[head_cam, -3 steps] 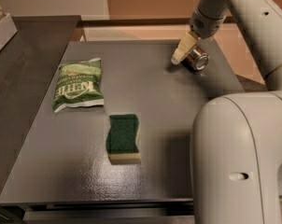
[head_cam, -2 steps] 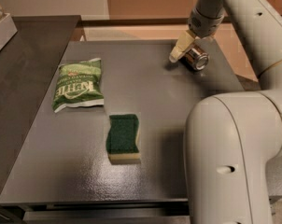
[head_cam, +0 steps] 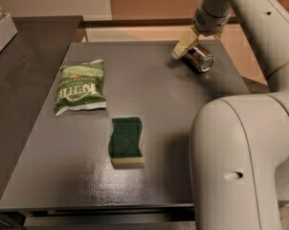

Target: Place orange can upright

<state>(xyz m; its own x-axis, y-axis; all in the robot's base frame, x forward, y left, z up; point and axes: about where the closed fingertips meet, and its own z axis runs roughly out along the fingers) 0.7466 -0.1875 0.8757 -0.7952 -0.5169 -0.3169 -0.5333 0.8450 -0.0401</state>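
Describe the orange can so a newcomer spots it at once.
On the dark table, look to the far right corner, at the claw. The orange can there lies tipped sideways, round and shiny; the chip bag and sponge are flat and green.

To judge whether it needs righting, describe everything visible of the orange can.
The orange can is small and metallic, with a dark body and a shiny silver end facing the camera. It lies on its side, not upright, near the far right corner of the dark table. The gripper is at its far end, seemingly touching it.
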